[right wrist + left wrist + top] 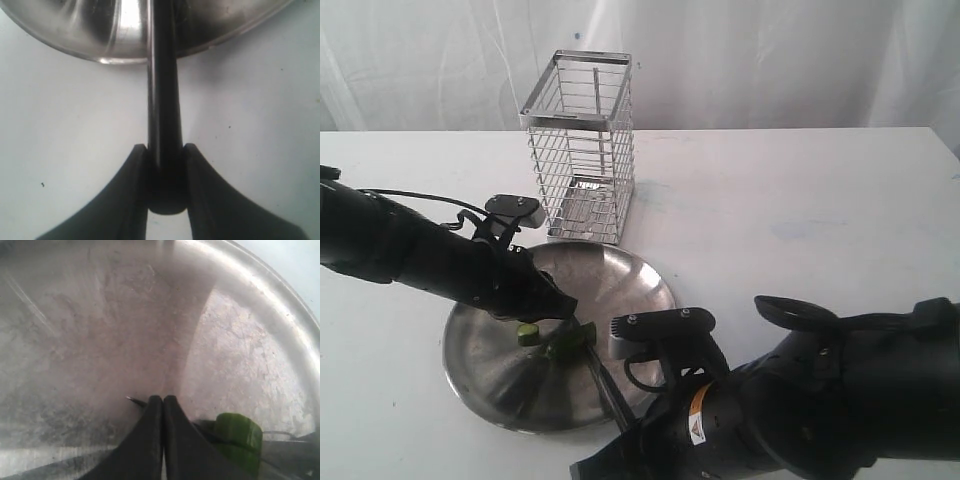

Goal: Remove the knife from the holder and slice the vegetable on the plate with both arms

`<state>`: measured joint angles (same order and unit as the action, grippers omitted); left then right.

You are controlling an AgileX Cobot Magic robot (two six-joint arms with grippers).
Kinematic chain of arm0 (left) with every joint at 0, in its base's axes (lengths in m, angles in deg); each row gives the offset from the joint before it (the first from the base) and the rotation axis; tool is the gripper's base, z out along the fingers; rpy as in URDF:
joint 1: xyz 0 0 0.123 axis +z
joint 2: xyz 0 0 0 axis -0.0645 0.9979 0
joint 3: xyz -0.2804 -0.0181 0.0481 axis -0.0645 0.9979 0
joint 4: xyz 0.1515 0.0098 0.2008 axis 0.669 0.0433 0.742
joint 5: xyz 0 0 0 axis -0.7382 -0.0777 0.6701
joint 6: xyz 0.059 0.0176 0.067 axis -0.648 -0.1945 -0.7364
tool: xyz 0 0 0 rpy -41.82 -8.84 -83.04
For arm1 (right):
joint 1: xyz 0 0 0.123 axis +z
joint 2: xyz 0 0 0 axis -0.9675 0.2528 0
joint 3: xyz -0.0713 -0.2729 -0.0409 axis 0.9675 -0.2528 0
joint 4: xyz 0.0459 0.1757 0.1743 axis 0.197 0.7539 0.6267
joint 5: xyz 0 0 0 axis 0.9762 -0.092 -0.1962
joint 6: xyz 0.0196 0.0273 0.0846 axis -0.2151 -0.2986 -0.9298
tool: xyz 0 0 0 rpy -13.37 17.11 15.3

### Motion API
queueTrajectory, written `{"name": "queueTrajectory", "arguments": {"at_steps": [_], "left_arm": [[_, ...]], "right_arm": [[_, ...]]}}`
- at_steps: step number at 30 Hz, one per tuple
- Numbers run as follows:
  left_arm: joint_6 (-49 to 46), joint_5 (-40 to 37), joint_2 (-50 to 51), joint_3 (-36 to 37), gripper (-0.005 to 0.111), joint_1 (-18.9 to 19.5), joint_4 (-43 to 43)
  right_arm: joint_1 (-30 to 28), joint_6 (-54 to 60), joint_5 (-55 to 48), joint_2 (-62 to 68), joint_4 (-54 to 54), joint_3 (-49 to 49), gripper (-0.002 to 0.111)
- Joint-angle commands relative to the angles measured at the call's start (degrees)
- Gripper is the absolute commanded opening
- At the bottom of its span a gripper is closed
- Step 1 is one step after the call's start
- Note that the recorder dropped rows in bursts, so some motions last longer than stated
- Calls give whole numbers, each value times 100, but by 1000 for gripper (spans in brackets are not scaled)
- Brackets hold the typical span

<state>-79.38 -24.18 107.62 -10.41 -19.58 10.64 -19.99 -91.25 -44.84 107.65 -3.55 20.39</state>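
Observation:
The steel plate [635,278] lies in front of the wire holder [578,150], which looks empty. Green vegetable pieces [528,334] lie near the plate's middle, and one piece [239,434] shows beside my left fingers. My left gripper [162,400] is shut low over the plate [100,315] with nothing seen between its fingers. The black knife [606,385] slants from the lower right onto the vegetable; its thin tip [132,400] pokes out past my left fingers. Outside the plate's rim [90,30], my right gripper [165,148] is shut on the knife handle [163,90].
The white table [800,200] stretches to the right and behind the plate. A white curtain hangs at the back. My bulky right arm [820,400] fills the lower right corner, and my left arm [410,250] crosses above the plate's left side.

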Motion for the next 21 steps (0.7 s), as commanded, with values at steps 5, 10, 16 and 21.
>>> {"name": "queueTrajectory", "arguments": {"at_steps": [5, 10, 16, 21], "left_arm": [[-41, -98, -634, -21, 0, -25, 120], [-16, -234, -490, -21, 0, -25, 146], [-210, -154, 520, -21, 0, -25, 56], [-210, -21, 326, -21, 6, -25, 182]], "right_arm": [[17, 44, 21, 265, -63, -12, 0], [17, 44, 90, 265, -63, -12, 0], [17, 44, -55, 181, -34, -1, 0], [17, 44, -401, 28, -34, -1, 0]]}}
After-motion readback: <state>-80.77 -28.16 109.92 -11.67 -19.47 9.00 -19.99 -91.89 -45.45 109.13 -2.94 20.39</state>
